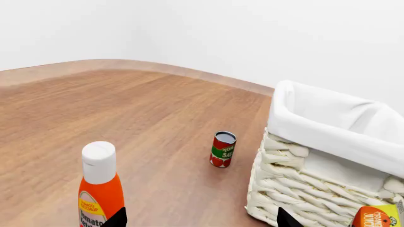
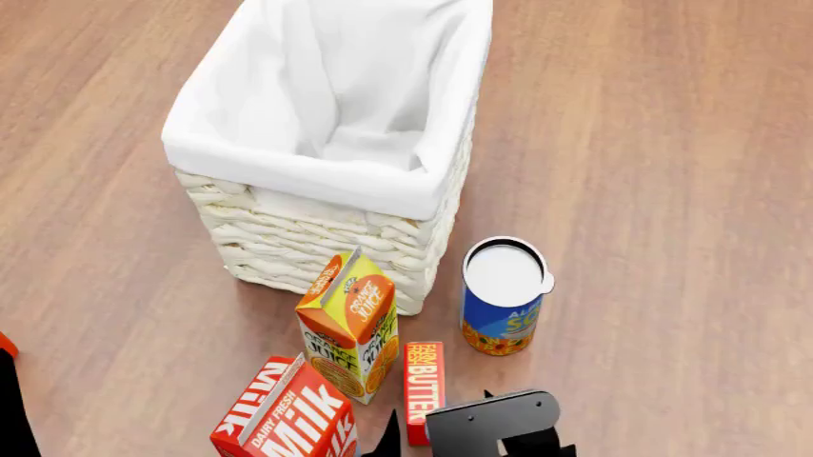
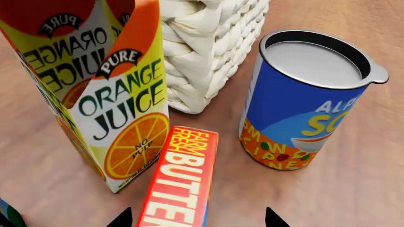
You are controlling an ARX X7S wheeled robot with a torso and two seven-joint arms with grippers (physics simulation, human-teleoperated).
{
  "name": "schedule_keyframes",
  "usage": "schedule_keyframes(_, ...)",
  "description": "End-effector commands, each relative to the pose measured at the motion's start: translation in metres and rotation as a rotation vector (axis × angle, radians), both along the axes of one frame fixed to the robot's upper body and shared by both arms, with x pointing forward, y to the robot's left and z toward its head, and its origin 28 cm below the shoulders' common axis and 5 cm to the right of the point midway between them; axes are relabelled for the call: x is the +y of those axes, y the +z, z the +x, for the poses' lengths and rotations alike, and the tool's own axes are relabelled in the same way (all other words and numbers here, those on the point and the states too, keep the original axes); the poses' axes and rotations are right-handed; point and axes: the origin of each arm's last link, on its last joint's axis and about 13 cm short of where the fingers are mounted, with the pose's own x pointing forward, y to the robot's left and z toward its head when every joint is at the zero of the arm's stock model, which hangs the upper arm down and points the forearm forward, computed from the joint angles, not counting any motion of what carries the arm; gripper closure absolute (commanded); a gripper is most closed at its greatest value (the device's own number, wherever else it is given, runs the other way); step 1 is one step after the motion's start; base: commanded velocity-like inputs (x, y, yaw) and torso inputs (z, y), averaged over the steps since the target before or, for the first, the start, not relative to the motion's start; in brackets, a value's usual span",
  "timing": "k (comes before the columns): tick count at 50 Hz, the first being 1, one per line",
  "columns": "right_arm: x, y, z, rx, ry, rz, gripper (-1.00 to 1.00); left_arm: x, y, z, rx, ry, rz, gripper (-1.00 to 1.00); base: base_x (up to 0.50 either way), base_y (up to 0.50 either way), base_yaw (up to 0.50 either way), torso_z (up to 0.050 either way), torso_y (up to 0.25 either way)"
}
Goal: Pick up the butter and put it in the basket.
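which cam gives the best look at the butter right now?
Right wrist view: the butter lies flat, close up, its lettering readable, between the orange juice carton and the blue can, though the frame edge cuts off its near end. Head view shows it small, partly behind the right gripper. Left wrist view doesn't show it.

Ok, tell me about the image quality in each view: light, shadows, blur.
Head view: flat even light, only faint shadows around the basket, all sharp. Right wrist view: close and crisp, the butter lettering readable, its near end cut off by the frame edge. Left wrist view: bright white wall, no glare, the small can slightly soft.
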Motion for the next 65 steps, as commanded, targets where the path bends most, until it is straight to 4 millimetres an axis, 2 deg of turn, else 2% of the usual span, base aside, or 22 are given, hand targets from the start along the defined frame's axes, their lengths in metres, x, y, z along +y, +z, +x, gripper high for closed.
schedule_keyframes(1,0.000,0.001,0.003,0.021,0.001,-0.005,-1.00,0.000,0.001,-0.001,-0.002,0.002,-0.001,-1.00,0.00,0.00,0.00,0.000,0.000)
schedule_keyframes(11,-0.001,0.000,0.003,0.023,-0.004,-0.013,-1.00,0.001,0.002,-0.001,-0.004,0.003,-0.004,-1.00,0.00,0.00,0.00,0.000,0.000)
schedule_keyframes(12,-0.001,0.000,0.003,0.021,-0.007,-0.015,1.00,0.001,0.002,-0.001,-0.004,0.004,-0.004,-1.00,0.00,0.00,0.00,0.000,0.000)
schedule_keyframes(25,-0.002,-0.001,0.004,0.009,-0.008,-0.018,1.00,0.001,0.002,0.000,-0.002,0.004,-0.004,-1.00,0.00,0.00,0.00,0.000,0.000)
schedule_keyframes(38,0.008,0.038,-0.035,-0.133,0.043,-0.036,1.00,0.001,0.002,0.000,-0.004,0.005,-0.004,-1.00,0.00,0.00,0.00,0.000,0.000)
schedule_keyframes(47,0.008,0.051,-0.067,-0.193,0.053,-0.060,1.00,0.000,0.002,0.000,-0.005,0.007,-0.005,-1.00,0.00,0.00,0.00,0.000,0.000)
schedule_keyframes(54,0.001,0.062,-0.096,-0.250,0.007,-0.083,1.00,0.000,0.002,0.002,-0.006,0.008,-0.005,-1.00,0.00,0.00,0.00,0.000,0.000)
schedule_keyframes(65,-0.005,0.081,-0.119,-0.322,-0.042,-0.110,1.00,0.001,0.002,0.004,-0.009,0.009,-0.006,-1.00,0.00,0.00,0.00,0.000,0.001)
